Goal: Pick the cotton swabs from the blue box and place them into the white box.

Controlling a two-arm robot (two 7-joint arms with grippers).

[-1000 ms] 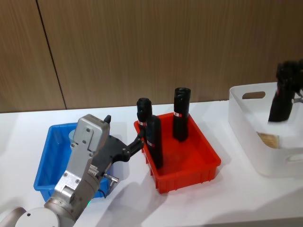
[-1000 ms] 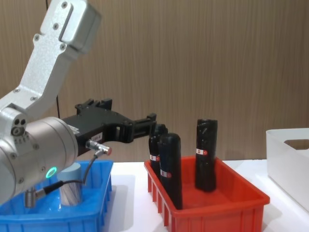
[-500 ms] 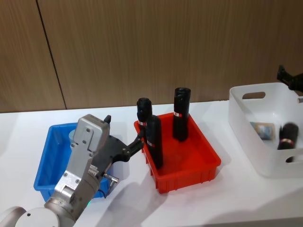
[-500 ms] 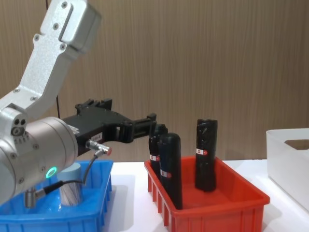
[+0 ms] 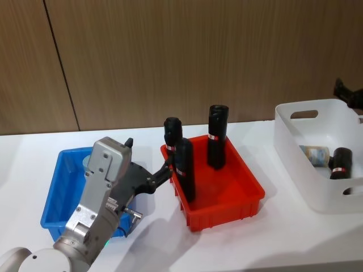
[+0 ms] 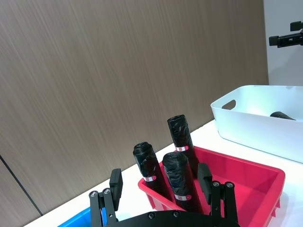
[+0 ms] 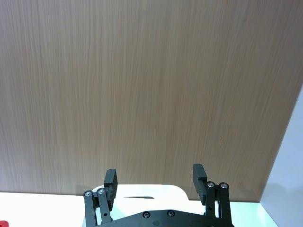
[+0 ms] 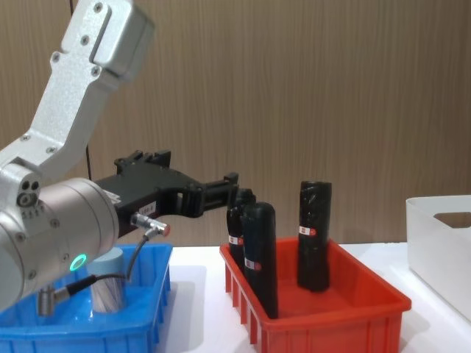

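One container of cotton swabs (image 8: 109, 290) stands upright in the blue box (image 8: 151, 323), under my left arm. Another lies on its side in the white box (image 5: 309, 116) as a pale cylinder (image 5: 315, 155), beside a black roll (image 5: 340, 164). My left gripper (image 5: 164, 170) hovers open and empty between the blue box (image 5: 54, 195) and the red bin; in the left wrist view its fingers (image 6: 116, 182) stand apart. My right gripper (image 5: 349, 93) is high above the white box's far side, open and empty in the right wrist view (image 7: 154, 177).
A red bin (image 5: 249, 201) with three upright black rolls (image 5: 217, 136) sits between the blue and white boxes. A wood-panel wall stands behind the white table. Bare table lies in front of the bins.
One second ago my right gripper held a black roll over the white box. The roll has dropped and now lies inside it, and the gripper is open higher up. The left arm is still.
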